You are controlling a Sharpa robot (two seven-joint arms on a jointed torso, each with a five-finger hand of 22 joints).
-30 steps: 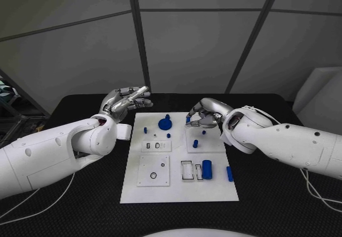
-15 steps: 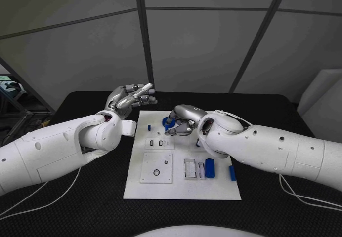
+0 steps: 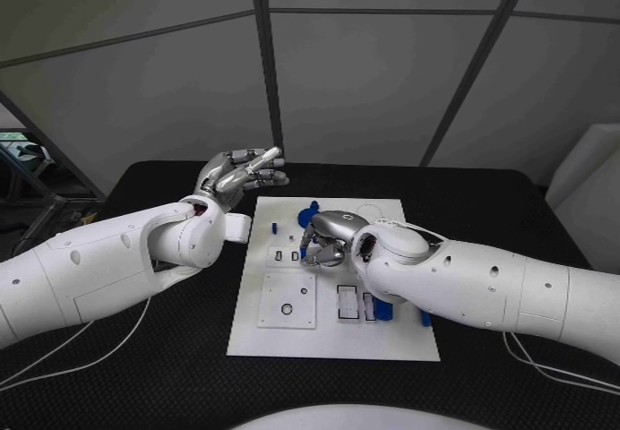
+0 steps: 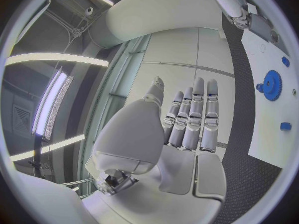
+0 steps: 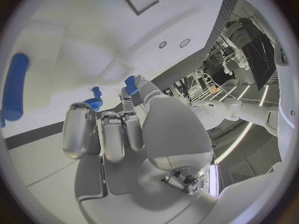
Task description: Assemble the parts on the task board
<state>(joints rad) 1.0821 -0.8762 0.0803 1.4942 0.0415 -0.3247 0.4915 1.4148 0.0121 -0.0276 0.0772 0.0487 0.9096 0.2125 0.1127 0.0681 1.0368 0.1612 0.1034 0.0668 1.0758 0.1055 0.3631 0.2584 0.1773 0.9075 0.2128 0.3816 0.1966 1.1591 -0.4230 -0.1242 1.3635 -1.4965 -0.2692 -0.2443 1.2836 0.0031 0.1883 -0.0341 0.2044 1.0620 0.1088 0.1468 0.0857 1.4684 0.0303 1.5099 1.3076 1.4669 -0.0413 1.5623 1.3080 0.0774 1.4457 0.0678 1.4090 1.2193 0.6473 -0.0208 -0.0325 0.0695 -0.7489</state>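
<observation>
Robot's right hand [image 3: 326, 242] works low over the white task board [image 3: 333, 333], a small blue part [image 5: 131, 84] pinched at its fingertips.
The left hand [image 3: 237, 174] hovers raised beyond the board's far left corner, fingers extended and empty; a blue gear [image 4: 271, 85] rests near the board's far edge.

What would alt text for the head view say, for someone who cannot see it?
A robot's right silver hand reaches across a white rectangular task board on a black table, fingers curled over small blue parts near a blue gear. Its left silver hand is raised above the table, beyond the board's far left corner, holding nothing.
</observation>
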